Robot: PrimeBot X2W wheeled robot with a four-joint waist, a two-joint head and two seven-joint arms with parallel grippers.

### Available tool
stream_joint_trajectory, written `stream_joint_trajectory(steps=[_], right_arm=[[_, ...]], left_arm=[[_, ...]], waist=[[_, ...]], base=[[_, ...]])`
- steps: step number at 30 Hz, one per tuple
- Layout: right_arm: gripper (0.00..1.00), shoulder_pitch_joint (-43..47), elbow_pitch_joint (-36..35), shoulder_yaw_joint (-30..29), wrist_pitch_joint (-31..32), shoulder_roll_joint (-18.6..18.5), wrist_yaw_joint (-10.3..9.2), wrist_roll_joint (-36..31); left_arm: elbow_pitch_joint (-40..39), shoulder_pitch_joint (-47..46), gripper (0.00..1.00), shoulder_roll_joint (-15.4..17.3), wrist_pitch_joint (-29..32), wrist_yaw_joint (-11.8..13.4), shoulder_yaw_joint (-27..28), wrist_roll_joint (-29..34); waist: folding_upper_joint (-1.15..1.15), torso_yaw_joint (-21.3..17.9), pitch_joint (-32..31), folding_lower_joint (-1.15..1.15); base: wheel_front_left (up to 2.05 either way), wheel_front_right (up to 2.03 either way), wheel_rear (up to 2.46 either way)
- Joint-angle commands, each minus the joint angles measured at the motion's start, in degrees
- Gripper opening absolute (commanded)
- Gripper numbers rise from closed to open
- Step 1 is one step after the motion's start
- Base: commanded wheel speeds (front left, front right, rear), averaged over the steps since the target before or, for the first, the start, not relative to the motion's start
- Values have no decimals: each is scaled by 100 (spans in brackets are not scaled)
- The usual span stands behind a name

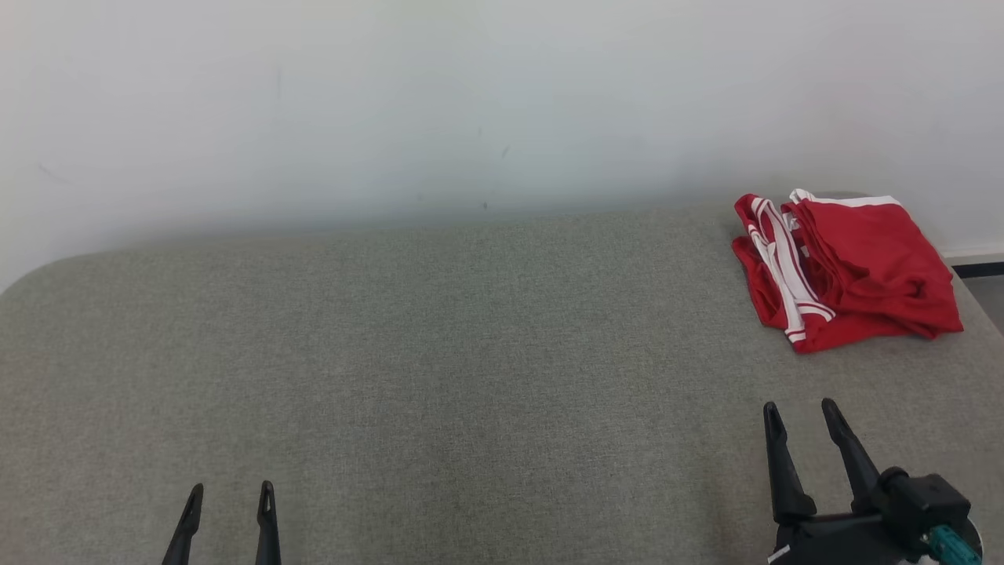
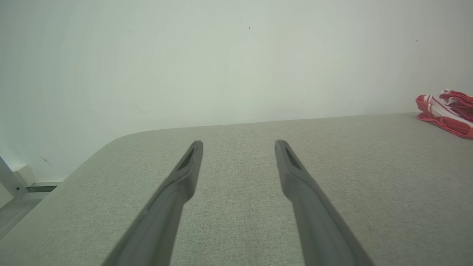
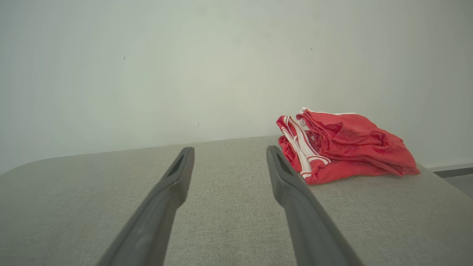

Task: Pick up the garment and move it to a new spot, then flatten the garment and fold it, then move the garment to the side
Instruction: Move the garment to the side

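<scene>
— Pale bare wall at the back, a wide grey-green fabric-covered desk in front, and up in the upper right of the head view sits the red garment with white trim, a loose layered heap near the desk's far right corner!

— And nobody has hold of it. Left gripper is low at the bottom left, jaws apart, nothing between them. Right gripper is at the bottom right, jaws apart too, pointing towards the garment but well short of it.

— So where are we in the task?

— Tough call. The garment is off to the side and doubled over on itself, which could read as folded and set aside. But the layers are rumpled and the edges don't line up, so I'd say it's just as likely that nothing is done yet and the pick-up, flattening, folding and move aside are all left.

— What do the views add?

— The right wrist view gives the side-on look, showing the heap's height, its stacked creases and the white-striped edge facing the camera. The head view gives the layout from above, with how much desk lies to the garment's left. The left wrist view catches a sliver of garment at its right edge, plus the desk's rounded corner and a bit of floor at the lower left.
</scene>
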Motion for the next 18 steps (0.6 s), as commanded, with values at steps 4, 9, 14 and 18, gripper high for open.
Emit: stream_joint_trajectory(steps=[4,9,14,18], right_arm=[[100,446,-292,-104,-25,256,-15,-150],[100,729,-495,-138,-25,403,-15,-229],[100,844,-592,-98,-25,442,-15,-291],[100,910,-598,-100,-25,492,-15,-295]], left_arm=[[76,-29,100,-21,-16,40,82,9],[193,0,100,-17,-16,71,167,50],[324,0,100,20,-16,95,230,102],[413,28,100,29,-16,144,242,164]], waist=[[0,48,-87,0],[0,58,-162,0],[0,67,-232,0],[0,101,-291,0]], base=[[0,0,0],[0,0,0],[0,0,0],[0,0,0]])
